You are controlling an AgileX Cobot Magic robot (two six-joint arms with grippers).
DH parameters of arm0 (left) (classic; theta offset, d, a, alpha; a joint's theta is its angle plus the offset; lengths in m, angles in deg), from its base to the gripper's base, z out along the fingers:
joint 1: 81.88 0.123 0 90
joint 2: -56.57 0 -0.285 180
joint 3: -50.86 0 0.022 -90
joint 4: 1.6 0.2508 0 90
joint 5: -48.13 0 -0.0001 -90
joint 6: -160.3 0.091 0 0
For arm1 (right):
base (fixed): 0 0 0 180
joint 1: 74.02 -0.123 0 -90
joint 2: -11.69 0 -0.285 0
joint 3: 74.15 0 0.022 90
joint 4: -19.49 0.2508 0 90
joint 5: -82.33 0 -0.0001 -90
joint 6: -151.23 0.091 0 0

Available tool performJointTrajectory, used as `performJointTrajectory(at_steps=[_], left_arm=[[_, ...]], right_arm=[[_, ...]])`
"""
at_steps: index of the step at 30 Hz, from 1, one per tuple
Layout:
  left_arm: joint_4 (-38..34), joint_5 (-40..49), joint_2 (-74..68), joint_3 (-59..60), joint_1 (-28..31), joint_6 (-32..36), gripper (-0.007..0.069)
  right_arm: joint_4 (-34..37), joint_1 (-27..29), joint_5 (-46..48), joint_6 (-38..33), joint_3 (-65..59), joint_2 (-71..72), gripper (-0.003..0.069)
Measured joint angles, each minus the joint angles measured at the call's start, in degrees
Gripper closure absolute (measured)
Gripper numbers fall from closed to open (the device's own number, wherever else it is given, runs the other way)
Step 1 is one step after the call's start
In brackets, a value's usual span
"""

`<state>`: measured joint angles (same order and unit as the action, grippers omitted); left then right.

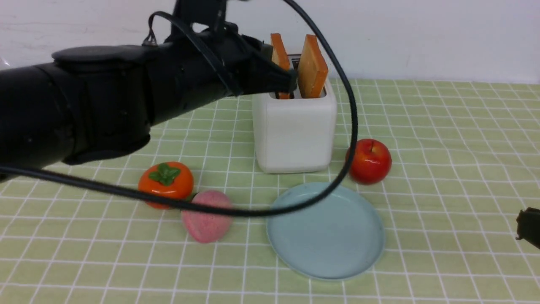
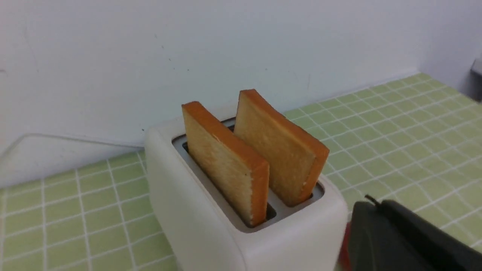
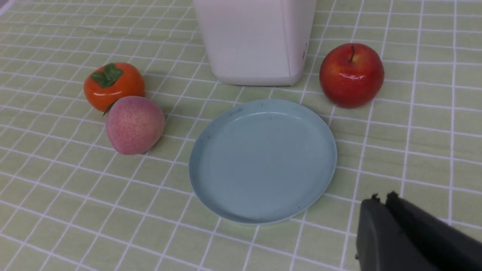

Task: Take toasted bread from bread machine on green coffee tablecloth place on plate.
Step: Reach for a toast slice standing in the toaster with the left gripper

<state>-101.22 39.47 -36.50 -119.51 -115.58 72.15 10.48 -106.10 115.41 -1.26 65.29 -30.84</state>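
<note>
Two slices of toasted bread stand upright in the slots of the white bread machine [image 1: 295,131], a left slice [image 1: 279,52] and a right slice [image 1: 313,65]. Both also show in the left wrist view, one nearer [image 2: 222,165] and one farther [image 2: 278,150]. My left gripper [image 1: 291,82] is shut and empty, at the toaster's top edge just in front of the left slice; in its wrist view [image 2: 371,203] it sits beside the toaster's corner, apart from the toast. The pale blue-green plate [image 1: 327,236] lies empty in front of the toaster on the green tablecloth [image 1: 443,147]. My right gripper [image 3: 380,197] is shut and empty, raised off to the plate's right.
A red apple [image 1: 370,161] sits right of the toaster. An orange persimmon [image 1: 166,183] and a pink peach [image 1: 207,221] lie left of the plate. The left arm's black cable [image 1: 253,213] hangs across the plate's far edge. A white wall stands behind the toaster.
</note>
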Motion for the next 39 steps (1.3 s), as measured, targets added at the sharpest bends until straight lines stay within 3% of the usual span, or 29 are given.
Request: performJointTrajectory(at_steps=[3,9,18,22,32,39], left_arm=[[0.00,6.98,-1.99,0.00,3.18,-7.94,0.0638],[0.28,14.56,-8.17,-1.85,6.55,-10.40,0.0590],[0.50,16.11,-15.85,-10.56,6.56,-10.98,0.0176],[0.50,14.33,-19.72,-14.25,6.56,-11.66,0.0083],[0.38,7.77,-28.06,-23.83,6.68,-11.72,0.0093],[0.27,5.96,-32.28,-28.43,6.61,-11.72,0.0176]], right_arm=[[1.07,0.00,0.13,0.00,0.00,0.00,0.0627],[1.35,0.00,1.18,0.00,0.00,0.00,0.0627],[0.12,0.00,-0.91,0.00,0.00,0.00,0.0627],[-0.38,0.00,-6.39,0.00,0.00,0.00,0.0627],[-0.56,0.00,-8.93,-0.30,0.00,0.00,0.0627],[-0.56,0.00,-8.58,-1.69,0.00,0.00,0.0626]])
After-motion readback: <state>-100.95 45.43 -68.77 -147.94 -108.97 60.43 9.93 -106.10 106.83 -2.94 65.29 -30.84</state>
